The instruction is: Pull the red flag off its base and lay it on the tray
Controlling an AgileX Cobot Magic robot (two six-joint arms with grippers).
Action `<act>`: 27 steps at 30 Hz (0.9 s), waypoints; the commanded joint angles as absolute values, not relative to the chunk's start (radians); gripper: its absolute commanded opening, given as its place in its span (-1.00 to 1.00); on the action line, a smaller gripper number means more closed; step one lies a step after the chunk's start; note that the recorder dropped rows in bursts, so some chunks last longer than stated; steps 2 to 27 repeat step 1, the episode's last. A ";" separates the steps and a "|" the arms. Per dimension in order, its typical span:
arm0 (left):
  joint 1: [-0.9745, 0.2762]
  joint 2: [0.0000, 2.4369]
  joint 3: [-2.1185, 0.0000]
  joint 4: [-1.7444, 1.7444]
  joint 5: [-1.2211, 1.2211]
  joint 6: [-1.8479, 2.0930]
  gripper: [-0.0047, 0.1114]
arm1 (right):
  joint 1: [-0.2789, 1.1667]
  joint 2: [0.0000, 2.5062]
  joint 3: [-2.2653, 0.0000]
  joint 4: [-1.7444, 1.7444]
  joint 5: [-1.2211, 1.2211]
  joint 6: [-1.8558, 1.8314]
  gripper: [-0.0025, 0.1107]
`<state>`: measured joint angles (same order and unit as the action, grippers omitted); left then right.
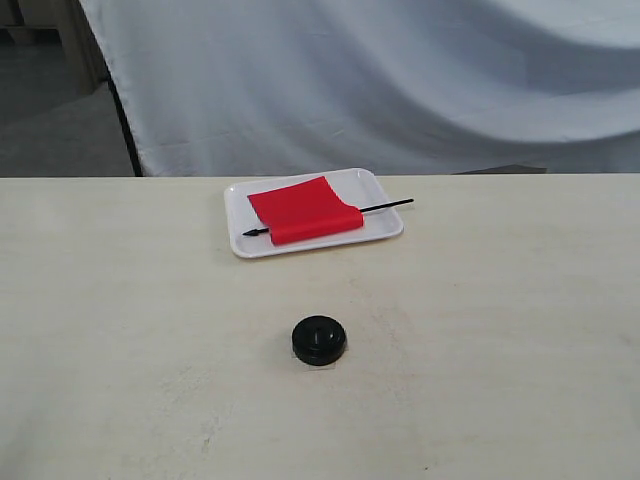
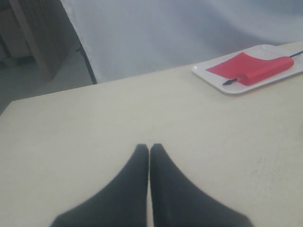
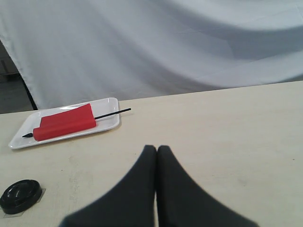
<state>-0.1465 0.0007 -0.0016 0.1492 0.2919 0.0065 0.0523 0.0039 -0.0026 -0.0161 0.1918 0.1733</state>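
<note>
Basically, the small bright red cloth flag (image 1: 305, 210) lies on the flat white rectangular tray (image 1: 238, 218). Left gripper (image 2: 149, 149) and right gripper (image 3: 156, 150) are closed, empty. Its overhanging pole could get bumped off.

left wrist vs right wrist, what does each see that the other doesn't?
Left wrist only: the left gripper, jaws shut on nothing, and the floor off the side of the table.
Right wrist only: the base, sitting on the table with no flag in it, and the right gripper, shut and empty too.
Both: the red flag lying on the tray, the table and the white backdrop cloth.
</note>
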 commanded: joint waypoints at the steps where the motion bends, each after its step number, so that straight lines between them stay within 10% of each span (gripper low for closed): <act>1: -0.152 0.000 0.000 0.149 0.279 0.000 -0.90 | 0.049 0.000 0.000 -0.027 0.189 0.168 -0.96; 27: -0.152 0.000 0.000 0.149 0.279 0.000 -0.90 | 0.049 0.000 0.000 -0.027 0.189 0.168 -0.96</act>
